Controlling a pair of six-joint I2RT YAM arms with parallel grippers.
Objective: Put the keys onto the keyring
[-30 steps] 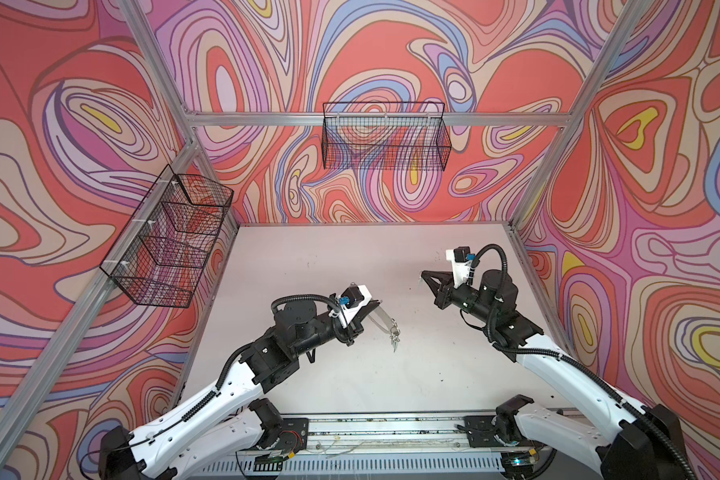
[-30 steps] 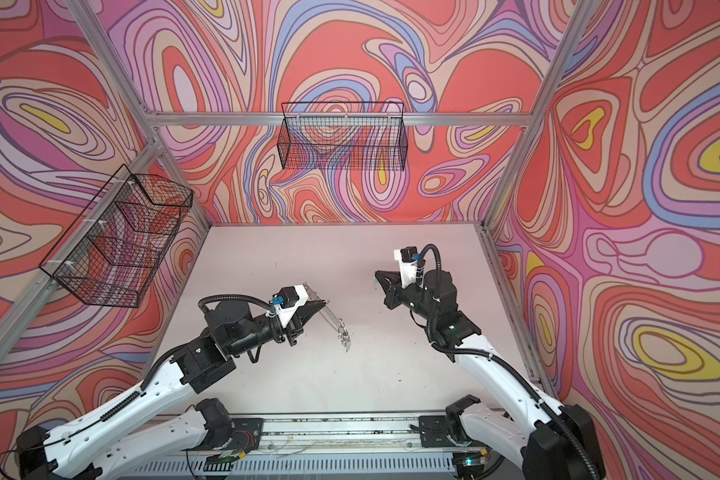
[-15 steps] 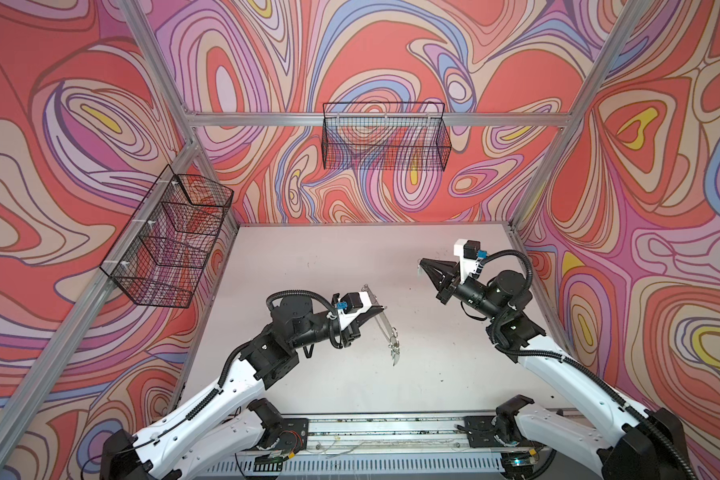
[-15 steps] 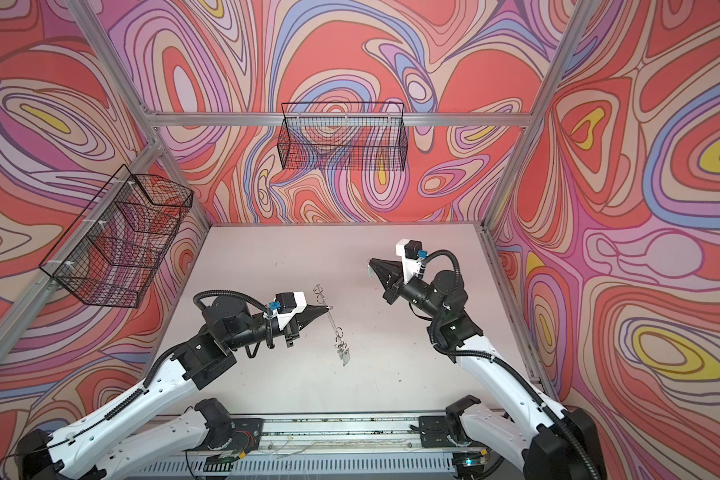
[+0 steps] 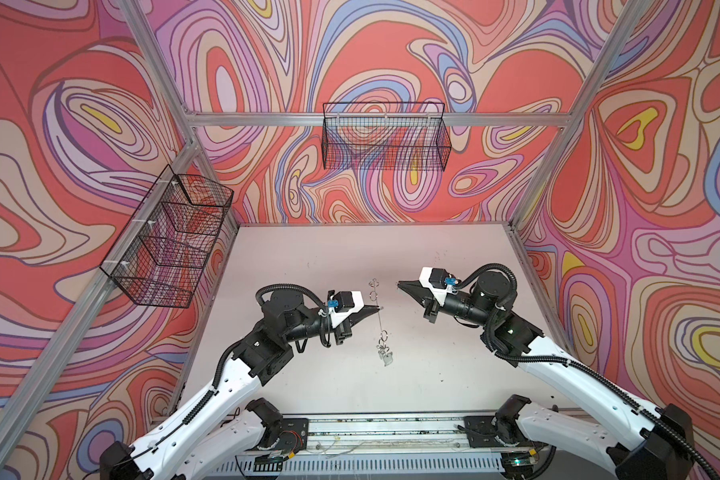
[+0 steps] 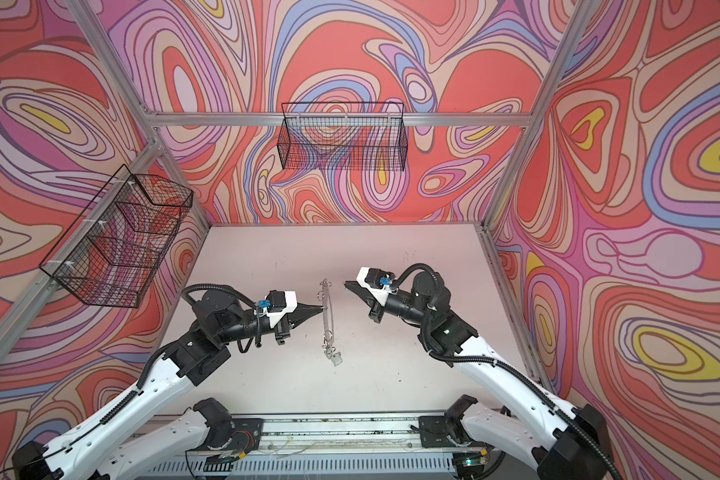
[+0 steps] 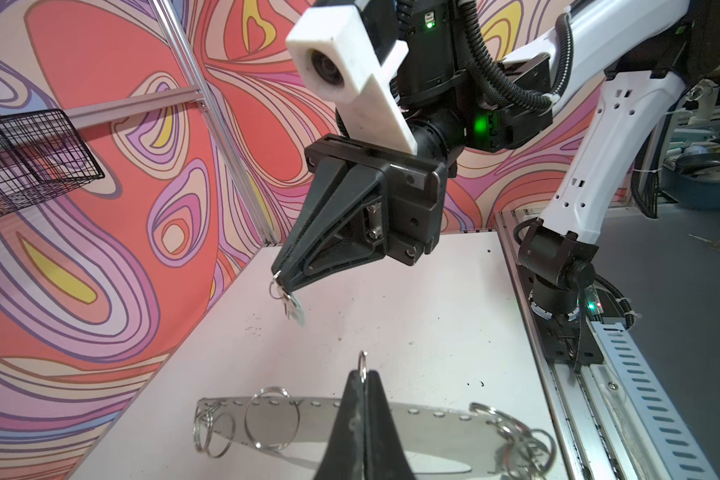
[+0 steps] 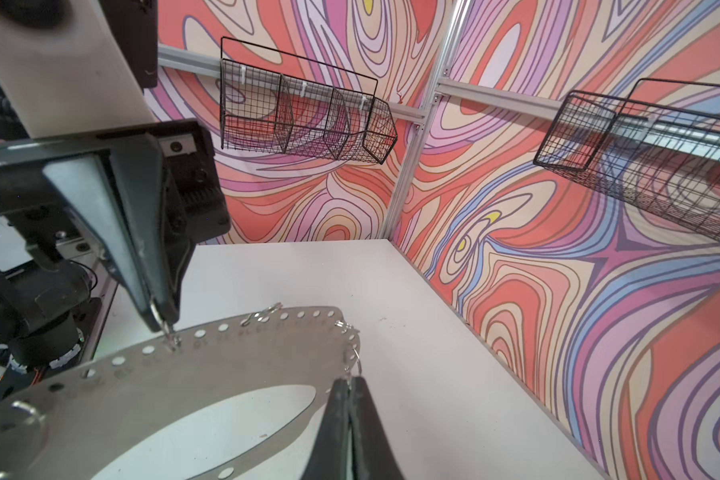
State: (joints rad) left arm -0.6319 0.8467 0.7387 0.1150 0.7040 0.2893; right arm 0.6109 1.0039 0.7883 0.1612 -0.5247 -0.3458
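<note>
Pinching a small ring [image 8: 169, 336] set in the rim of the keyring [image 8: 142, 386], the left gripper [image 8: 163, 324] has its jaws pressed together and holds the plate up over the table [image 8: 308, 274]. In both top views the keyring [image 5: 378, 307] [image 6: 326, 309] shows only as a thin edge-on line between the arms. The left gripper [image 5: 376, 308] is at its middle and a bunch of keys [image 5: 385, 356] hangs from its near end; its oval hole cannot be made out there. The right wrist view gives the plate nearly flat-on, with the table seen through the hole. In the top views the right gripper [image 5: 400, 284] sits near the far end of the keyring with a gap between them, and what it holds is too small to see. The left wrist view settles it: the right gripper [image 7: 278, 278] is closed on a little ring from which a key [image 7: 287, 308] and a pale tag [image 7: 297, 313] dangle, apart from the plate. That view also shows rings bunched at both ends of the keyring [image 7: 433, 424]. From its own camera the right gripper [image 8: 350, 384] shows closed fingertips with a ring just beside the plate's end; whether ring and plate touch cannot be told.
</note>
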